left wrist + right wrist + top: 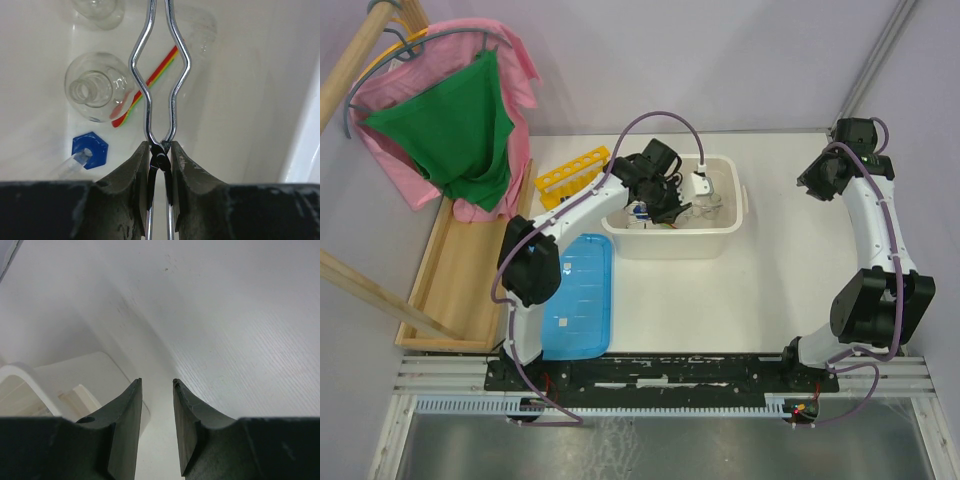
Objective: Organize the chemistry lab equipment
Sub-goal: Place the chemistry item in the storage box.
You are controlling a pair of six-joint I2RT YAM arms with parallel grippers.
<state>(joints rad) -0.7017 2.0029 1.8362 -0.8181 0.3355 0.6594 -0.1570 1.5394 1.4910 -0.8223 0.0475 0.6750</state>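
Note:
In the left wrist view my left gripper (160, 146) is shut on the metal tongs (150, 75), pinching them at their black pivot. The tongs' arms reach down into the white tub (240, 100). Below them on the tub floor lie a clear glass flask (95, 87), thin red, yellow and green rods (152, 80) and a blue-capped tube (90, 150). A second flask (97, 7) shows at the top edge. From above, my left gripper (658, 200) hangs inside the tub (720, 240). The yellow tube rack (573, 172) lies left of the tub. My right gripper (157, 381) stands open with nothing in it, far right (812, 180).
A flat blue ribbed lid (578, 295) lies on the table in front of the rack, beside the left arm. A wooden tray (450, 280) and a hanger with pink and green cloth (450, 130) stand at the left. The tub's rim (20, 372) shows in the right wrist view.

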